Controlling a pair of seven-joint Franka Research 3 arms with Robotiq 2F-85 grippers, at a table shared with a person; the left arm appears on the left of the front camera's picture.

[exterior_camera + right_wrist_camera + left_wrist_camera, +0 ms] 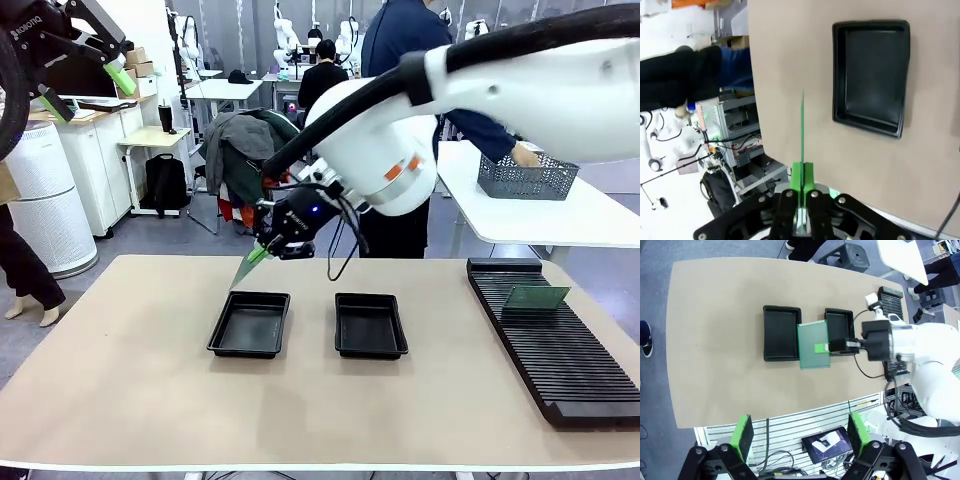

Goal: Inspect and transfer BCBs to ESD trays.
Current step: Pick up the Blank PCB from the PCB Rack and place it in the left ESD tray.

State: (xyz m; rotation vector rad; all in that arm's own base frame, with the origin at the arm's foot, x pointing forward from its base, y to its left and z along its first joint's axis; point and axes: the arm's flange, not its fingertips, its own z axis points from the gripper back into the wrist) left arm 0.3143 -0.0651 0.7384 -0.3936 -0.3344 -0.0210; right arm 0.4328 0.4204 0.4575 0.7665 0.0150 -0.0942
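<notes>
Right pincer (802, 174) clamped on thin green circuit board (802, 125), above beige surface (120, 360) near two shallow black trays (246, 352), left pincer (801, 434) fully open, empty

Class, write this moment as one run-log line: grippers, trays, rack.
left gripper: open, raised | right gripper: shut on BCB above table | ESD trays: both empty | rack: second BCB standing

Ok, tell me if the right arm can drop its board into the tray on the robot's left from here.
Not from here. The right gripper, shut on the board, is still high and not yet over that tray. The tray is empty, and the left gripper is raised well off to the side.
</notes>
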